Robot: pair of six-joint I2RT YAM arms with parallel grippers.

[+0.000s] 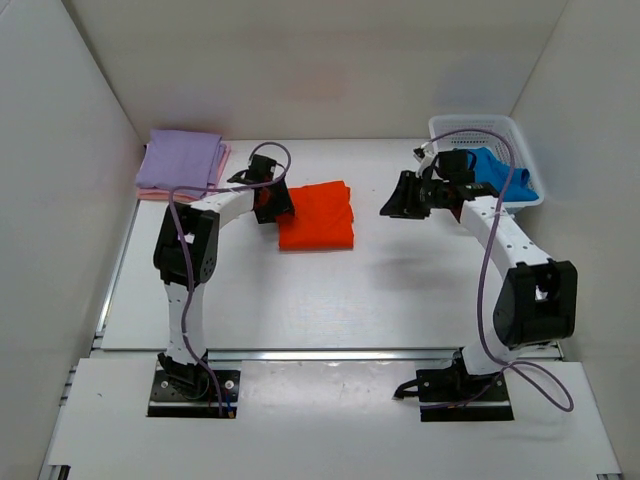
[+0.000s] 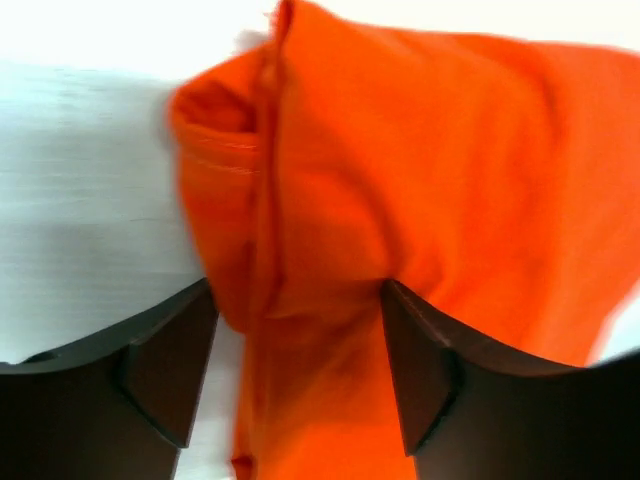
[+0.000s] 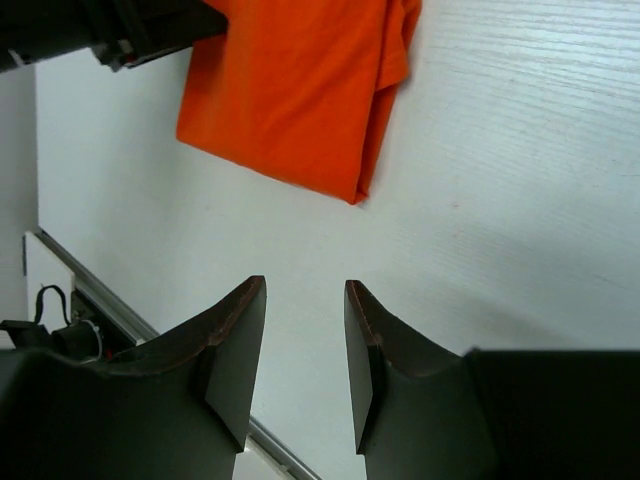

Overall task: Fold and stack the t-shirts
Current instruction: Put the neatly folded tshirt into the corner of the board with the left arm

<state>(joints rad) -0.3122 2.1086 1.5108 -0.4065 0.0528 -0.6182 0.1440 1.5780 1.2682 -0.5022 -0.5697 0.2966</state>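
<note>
The bright orange t-shirt [image 1: 316, 215] lies folded on the table's middle. My left gripper [image 1: 272, 205] is at its left edge; in the left wrist view the gripper [image 2: 297, 290] is open, its jaws astride a bunched fold of the orange shirt [image 2: 450, 150]. My right gripper [image 1: 400, 200] hovers to the right of the shirt, apart from it; in the right wrist view it [image 3: 304, 283] is open and empty above bare table, with the orange shirt [image 3: 290, 90] beyond. The lavender t-shirt [image 1: 182, 160] lies folded on the pink t-shirt [image 1: 150, 192] at the back left. The blue t-shirt [image 1: 500, 172] lies in the basket.
The white mesh basket [image 1: 470, 122] stands at the back right, close behind my right arm. White walls enclose the table on the left, back and right. A metal rail [image 1: 330, 353] runs along the table's near edge.
</note>
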